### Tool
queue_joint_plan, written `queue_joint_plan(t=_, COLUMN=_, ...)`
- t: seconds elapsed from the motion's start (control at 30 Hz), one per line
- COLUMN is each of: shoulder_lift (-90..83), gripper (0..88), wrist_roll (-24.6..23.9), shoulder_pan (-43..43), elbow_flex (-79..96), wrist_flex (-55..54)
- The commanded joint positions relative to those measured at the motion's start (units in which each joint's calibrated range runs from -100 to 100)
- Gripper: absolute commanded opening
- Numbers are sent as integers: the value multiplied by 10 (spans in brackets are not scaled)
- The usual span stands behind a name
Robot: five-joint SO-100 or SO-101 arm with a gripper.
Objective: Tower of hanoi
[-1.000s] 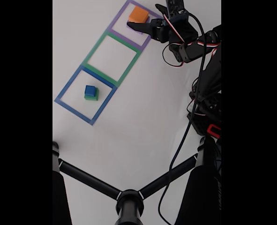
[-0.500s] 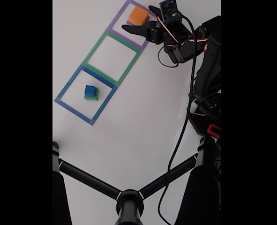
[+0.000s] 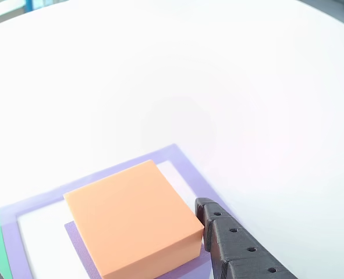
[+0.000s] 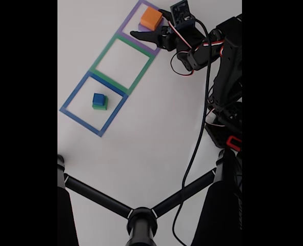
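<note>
The orange block (image 4: 151, 18) sits on the purple block (image 4: 142, 27) inside the purple taped outline at the top of the fixed view. My gripper (image 4: 147, 22) is open, with one finger on each side of the orange block. In the other view the orange block (image 3: 134, 218) fills the lower middle, and the purple block (image 3: 80, 245) peeks out under it. The black right finger (image 3: 236, 244) stands just beside the block's right face. Lower left in the fixed view, the blue block (image 4: 98, 98) rests on the green block (image 4: 100, 106) inside the blue taped outline.
A green taped outline (image 4: 103, 53) lies between the purple outline (image 4: 126, 24) and the blue outline (image 4: 69, 100) on the white table. A black stand with forked legs (image 4: 141, 218) crosses the bottom. The arm's body and cables (image 4: 223, 92) occupy the right side.
The gripper has moved left and down toward the orange block, and its open fingers now straddle the block. The blocks have not moved.
</note>
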Motion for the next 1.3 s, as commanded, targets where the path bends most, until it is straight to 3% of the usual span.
queue_joint_plan(t=0.0, shoulder_lift=0, gripper=426, wrist_roll=0, shoulder_pan=2, elbow_flex=-15, wrist_flex=-12)
queue_joint_plan(t=0.37, shoulder_lift=4, gripper=405, wrist_roll=0, shoulder_pan=6, elbow_flex=-13, wrist_flex=-12)
queue_joint_plan(t=0.9, shoulder_lift=5, gripper=231, wrist_roll=0, shoulder_pan=0, elbow_flex=-13, wrist_flex=-10)
queue_joint_plan(t=1.27, shoulder_lift=3, gripper=164, wrist_roll=0, shoulder_pan=-4, elbow_flex=-9, wrist_flex=-11)
